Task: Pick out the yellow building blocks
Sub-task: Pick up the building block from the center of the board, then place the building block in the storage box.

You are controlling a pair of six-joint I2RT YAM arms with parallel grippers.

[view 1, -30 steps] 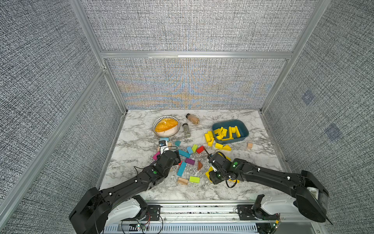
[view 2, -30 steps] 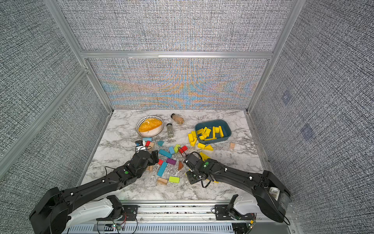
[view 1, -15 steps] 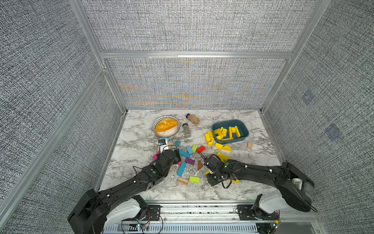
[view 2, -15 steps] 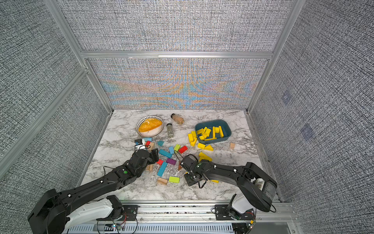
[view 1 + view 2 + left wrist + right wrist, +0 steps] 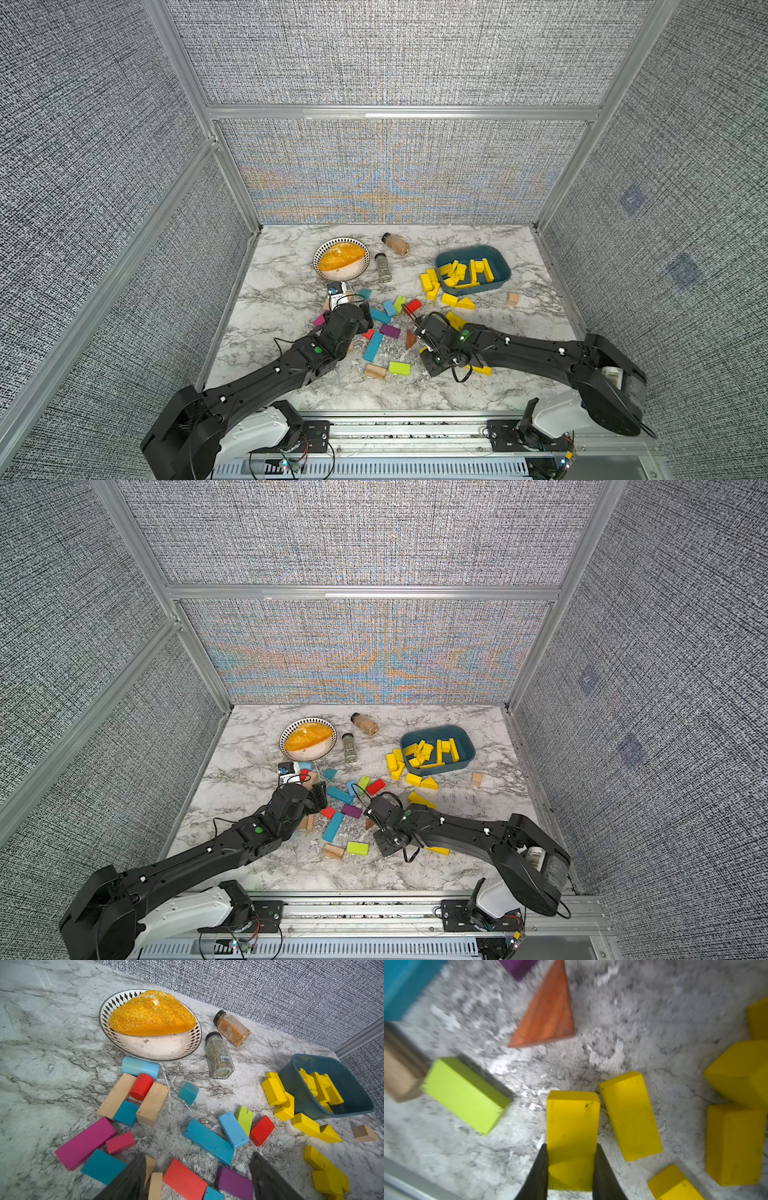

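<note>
right wrist view showing right claw (image 5: pixel 571 1167) clamping yellow block (image 5: pixel 572 1126) across long sides; likely light, rigid, slick paint.

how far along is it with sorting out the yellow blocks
Partly done. Several yellow blocks already lie in the blue bin. In hand: the right gripper has its fingers against both sides of a yellow bar. Left: yellow blocks beside the bin and others near the right arm. The left gripper hovers open, empty.
</note>
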